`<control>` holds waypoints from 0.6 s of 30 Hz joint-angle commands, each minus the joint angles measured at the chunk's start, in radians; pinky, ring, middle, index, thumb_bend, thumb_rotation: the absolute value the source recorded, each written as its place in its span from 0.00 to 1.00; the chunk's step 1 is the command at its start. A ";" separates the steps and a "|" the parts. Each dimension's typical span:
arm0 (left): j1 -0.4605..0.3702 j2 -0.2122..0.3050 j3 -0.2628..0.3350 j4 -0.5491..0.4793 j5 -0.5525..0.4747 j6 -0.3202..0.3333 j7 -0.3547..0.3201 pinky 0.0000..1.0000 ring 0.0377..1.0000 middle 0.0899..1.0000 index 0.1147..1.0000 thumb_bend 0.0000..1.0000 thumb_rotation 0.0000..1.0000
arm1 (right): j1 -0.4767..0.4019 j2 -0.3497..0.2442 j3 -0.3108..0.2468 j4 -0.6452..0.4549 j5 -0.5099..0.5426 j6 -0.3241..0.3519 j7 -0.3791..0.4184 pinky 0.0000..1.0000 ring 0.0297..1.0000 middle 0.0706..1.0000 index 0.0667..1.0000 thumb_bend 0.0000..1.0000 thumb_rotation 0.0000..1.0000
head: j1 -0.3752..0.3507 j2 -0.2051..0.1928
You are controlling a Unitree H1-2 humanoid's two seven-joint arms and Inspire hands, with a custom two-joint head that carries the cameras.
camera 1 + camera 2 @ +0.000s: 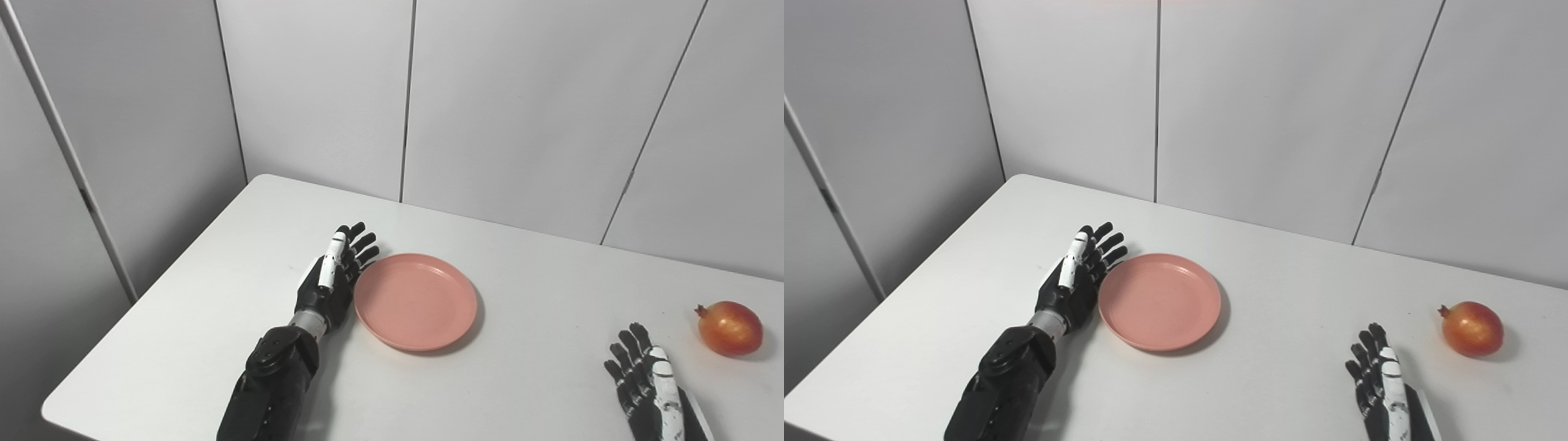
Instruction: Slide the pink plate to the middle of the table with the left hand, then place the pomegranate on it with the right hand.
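**Plate push under way, fruit waiting**

Left robot hand set edge-on against the left rim of the round pink plastic plate, fingers straight and spread, gripping nothing. Plate a little left of the middle of the white desk. Right robot hand near the front edge, fingers apart, empty. Red-orange round pomegranate close to the right edge, apart from that hand.

Likely trouble: fingers riding over the low rim, or an off-centre push spinning the plate. Round fruit apt to roll.

Counted: one plate, one pomegranate, two hands.
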 commanded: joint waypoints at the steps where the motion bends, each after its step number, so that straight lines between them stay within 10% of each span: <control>1: -0.028 -0.012 -0.016 -0.003 0.020 0.017 0.003 0.91 0.91 0.91 0.90 0.40 1.00 | -0.021 0.008 0.009 -0.021 -0.002 -0.001 0.001 1.00 1.00 1.00 1.00 0.28 1.00 | -0.008 0.003; 18: -0.015 -0.124 -0.117 0.011 0.103 -0.011 -0.002 0.89 0.89 0.89 0.89 0.42 1.00 | -0.018 0.034 0.025 -0.064 0.002 0.050 -0.031 1.00 1.00 1.00 1.00 0.32 1.00 | -0.082 0.048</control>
